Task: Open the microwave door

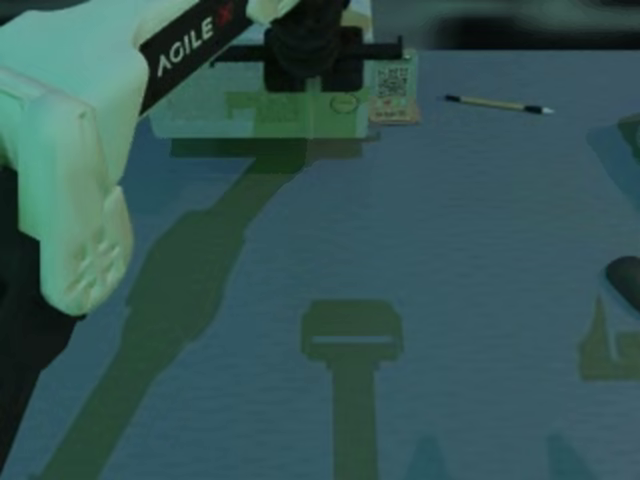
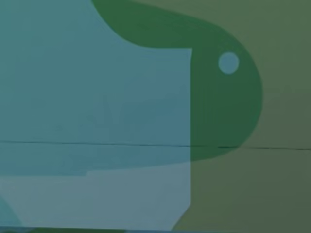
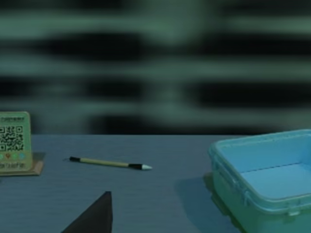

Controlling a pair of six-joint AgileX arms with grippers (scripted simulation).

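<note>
The microwave (image 1: pixel 200 115) is a pale box at the back left of the table, partly covered by my left arm. My left gripper (image 1: pixel 310 45) is a dark shape over its top front edge. In the left wrist view a flat pale panel (image 2: pixel 97 97) fills most of the picture from very close, and a small round pale spot (image 2: pixel 228 63) sits beside it in shadow. I cannot tell whether this panel is the microwave door. My right gripper (image 1: pixel 625 282) is parked at the right edge of the table. One dark fingertip (image 3: pixel 99 213) shows, with nothing against it.
A QR-code sign (image 1: pixel 393 90) stands just right of the microwave, also in the right wrist view (image 3: pixel 13 141). A pen (image 1: pixel 497 103) lies at the back right. An open pale bin (image 3: pixel 262 170) sits at the far right edge (image 1: pixel 630 135).
</note>
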